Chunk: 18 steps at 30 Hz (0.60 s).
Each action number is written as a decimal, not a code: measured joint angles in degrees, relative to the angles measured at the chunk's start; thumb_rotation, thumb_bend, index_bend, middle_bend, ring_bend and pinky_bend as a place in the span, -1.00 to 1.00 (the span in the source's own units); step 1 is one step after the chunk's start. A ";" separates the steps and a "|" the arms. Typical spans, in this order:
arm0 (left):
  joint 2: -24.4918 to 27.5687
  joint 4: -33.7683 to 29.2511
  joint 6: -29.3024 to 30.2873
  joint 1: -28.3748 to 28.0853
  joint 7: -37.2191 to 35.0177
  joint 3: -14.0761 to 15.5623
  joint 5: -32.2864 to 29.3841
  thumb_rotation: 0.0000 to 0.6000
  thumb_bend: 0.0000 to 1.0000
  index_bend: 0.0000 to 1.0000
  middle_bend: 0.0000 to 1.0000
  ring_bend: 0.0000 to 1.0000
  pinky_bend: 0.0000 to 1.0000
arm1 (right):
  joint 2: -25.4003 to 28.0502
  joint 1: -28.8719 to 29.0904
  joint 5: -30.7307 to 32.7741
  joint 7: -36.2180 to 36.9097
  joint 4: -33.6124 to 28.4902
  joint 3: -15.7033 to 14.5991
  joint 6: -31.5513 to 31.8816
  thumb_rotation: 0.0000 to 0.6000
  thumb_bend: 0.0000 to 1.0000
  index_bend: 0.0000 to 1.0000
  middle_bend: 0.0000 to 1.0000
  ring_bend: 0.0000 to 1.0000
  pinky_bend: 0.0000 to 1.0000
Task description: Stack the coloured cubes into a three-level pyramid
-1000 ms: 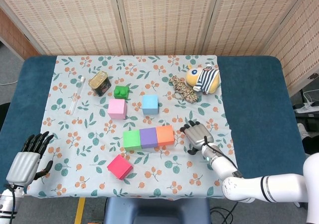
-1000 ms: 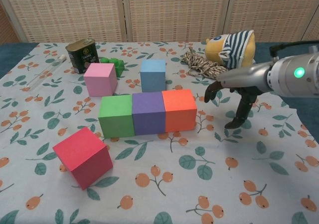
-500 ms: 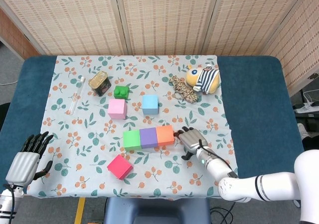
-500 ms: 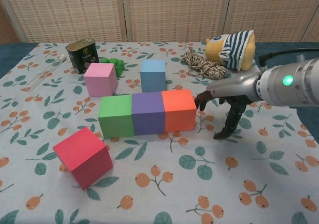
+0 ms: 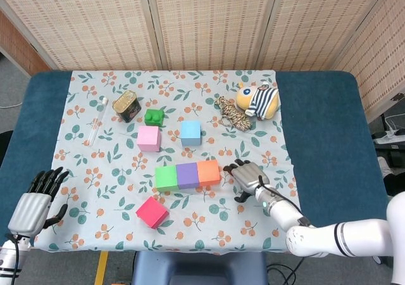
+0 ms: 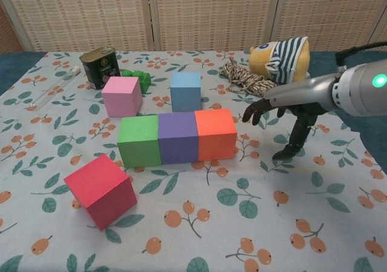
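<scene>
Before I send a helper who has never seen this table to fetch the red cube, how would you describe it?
Find the row of green, purple and orange cubes mid-cloth. The red cube lies alone nearer the front edge, left of that row. It is the only cube turned askew.

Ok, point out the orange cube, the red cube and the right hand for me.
orange cube (image 6: 215, 134), chest view, front face.
red cube (image 6: 101, 191), chest view, front face.
right hand (image 5: 247, 174), head view, back of the hand.
</scene>
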 measured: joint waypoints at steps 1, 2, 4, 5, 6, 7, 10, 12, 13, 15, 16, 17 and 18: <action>-0.11 0.26 0.05 -0.12 -0.63 0.00 0.30 1.00 -0.17 -1.00 -1.00 -1.00 -0.88 | 0.70 -0.51 -1.08 0.50 -0.55 -0.14 0.27 0.78 -0.63 -0.83 -0.79 -1.00 -0.73; -0.23 0.54 0.07 -0.28 -1.41 0.00 0.60 1.00 -0.17 -1.00 -1.00 -1.00 -0.87 | 1.56 -1.40 -2.92 1.20 -1.25 -0.39 0.90 0.78 -0.63 -0.84 -0.79 -1.00 -0.74; -0.49 1.34 -0.15 -1.04 -3.61 -0.14 1.46 1.00 -0.17 -1.00 -1.00 -1.00 -0.86 | 2.71 -3.32 -6.76 2.40 -2.14 -0.98 2.58 0.78 -0.62 -0.85 -0.80 -1.00 -0.75; -0.59 1.66 -0.39 -1.64 -4.53 -0.31 1.85 1.00 -0.17 -1.00 -1.00 -1.00 -0.85 | 3.38 -4.99 -10.08 3.32 -2.57 -1.54 4.18 0.77 -0.62 -0.87 -0.81 -1.00 -0.77; -0.73 2.00 -0.81 -2.65 -5.45 -0.67 2.35 1.00 -0.17 -1.00 -1.00 -1.00 -0.84 | 3.83 -6.41 -12.91 4.06 -2.79 -2.06 5.60 0.77 -0.62 -0.88 -0.82 -1.00 -0.79; -0.86 2.20 -1.19 -3.51 -5.97 -1.02 2.66 1.00 -0.17 -1.00 -1.00 -1.00 -0.84 | 4.23 -8.00 -15.99 4.86 -2.88 -2.67 7.23 0.76 -0.62 -0.90 -0.84 -1.00 -0.82; -1.61 2.60 -3.26 -7.04 -8.33 -2.79 3.16 1.00 -0.17 -1.00 -1.00 -1.00 -0.82 | 5.18 -14.58 -27.45 7.84 -2.29 -5.29 14.31 0.76 -0.60 -0.93 -0.87 -1.00 -0.87; -2.34 2.69 -5.60 -9.81 -9.64 -4.13 3.17 1.00 -0.17 -1.00 -1.00 -1.00 -0.82 | 5.39 -20.45 -35.51 10.21 -0.76 -7.41 20.89 0.76 -0.60 -0.96 -0.89 -1.00 -0.89; -2.74 2.74 -6.77 -11.09 -9.65 -4.70 3.15 1.00 -0.17 -1.00 -1.00 -1.00 -0.83 | 5.38 -23.20 -38.66 11.41 0.18 -8.29 23.97 0.76 -0.60 -0.97 -0.89 -1.00 -0.89; -3.91 2.85 -9.76 -13.87 -8.67 -5.91 2.86 1.00 -0.17 -1.00 -1.00 -1.00 -0.84 | 5.26 -29.93 -45.01 15.18 2.95 -10.14 31.21 0.76 -0.60 -0.98 -0.89 -1.00 -0.89; -4.37 2.85 -11.18 -14.87 -8.16 -6.33 2.51 1.00 -0.17 -1.00 -1.00 -1.00 -0.84 | 5.22 -32.69 -47.10 17.25 4.23 -10.82 34.03 0.76 -0.60 -0.98 -0.89 -1.00 -0.89; -4.81 2.82 -12.70 -15.87 -7.72 -6.75 2.03 1.00 -0.17 -1.00 -1.00 -1.00 -0.84 | 5.23 -35.86 -49.25 20.27 5.90 -11.54 37.16 0.76 -0.60 -0.98 -0.89 -1.00 -0.89; -5.41 2.76 -14.84 -17.25 -7.16 -7.30 1.22 1.00 -0.17 -1.00 -1.00 -1.00 -0.84 | 5.30 -37.71 -50.58 22.57 7.11 -12.01 38.95 0.76 -0.60 -0.98 -0.89 -1.00 -0.89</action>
